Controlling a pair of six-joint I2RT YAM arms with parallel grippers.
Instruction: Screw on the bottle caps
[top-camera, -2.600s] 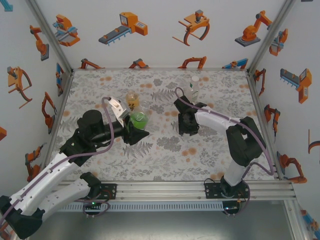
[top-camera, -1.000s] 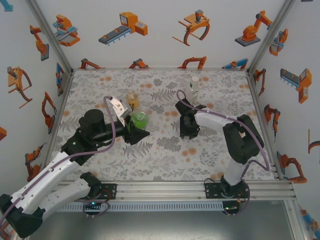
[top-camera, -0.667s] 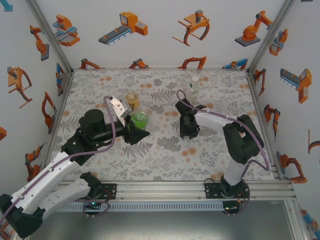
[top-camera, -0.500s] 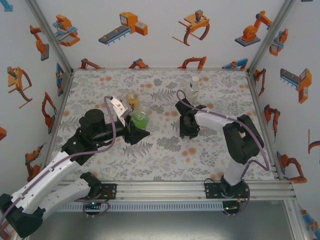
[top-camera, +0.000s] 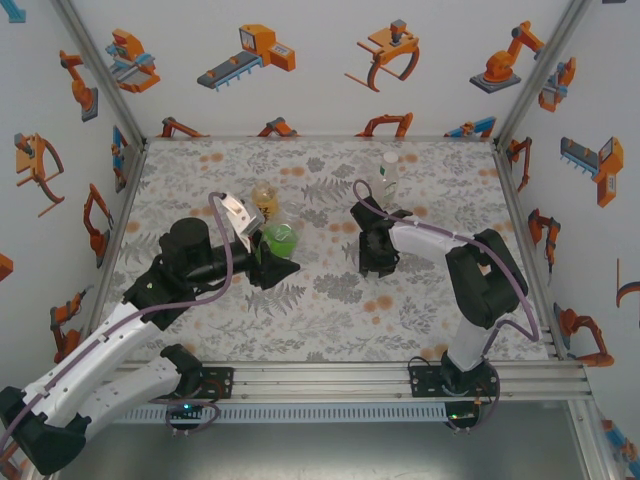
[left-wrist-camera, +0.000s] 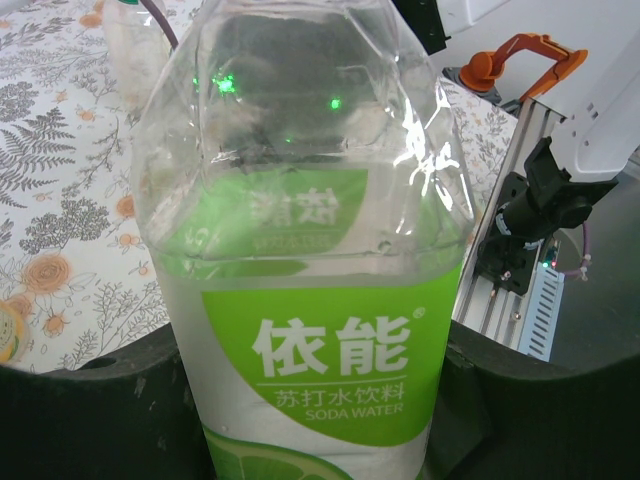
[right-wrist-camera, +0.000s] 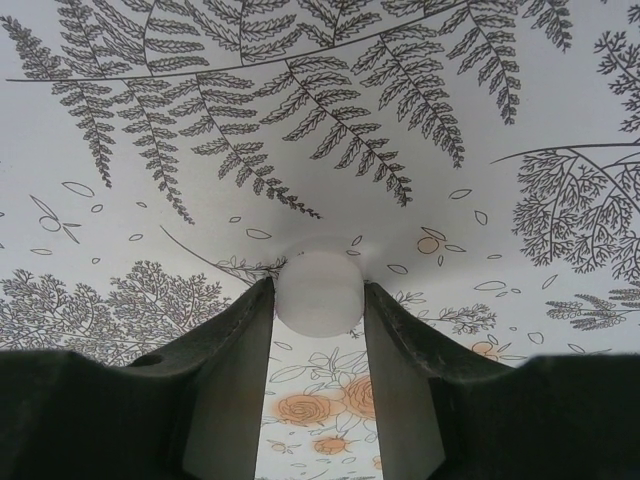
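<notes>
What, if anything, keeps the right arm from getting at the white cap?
Seemingly nothing, so yes: the right gripper has a finger on each side of the cap, touching it.

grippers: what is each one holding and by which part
The left gripper clamps the green bottle around its lower body. The right gripper pinches a white cap by its sides, on the table.

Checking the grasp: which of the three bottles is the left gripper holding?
The green bottle, clamped in the left gripper. The amber bottle just behind it and the clear bottle farther right stand ungripped.
</notes>
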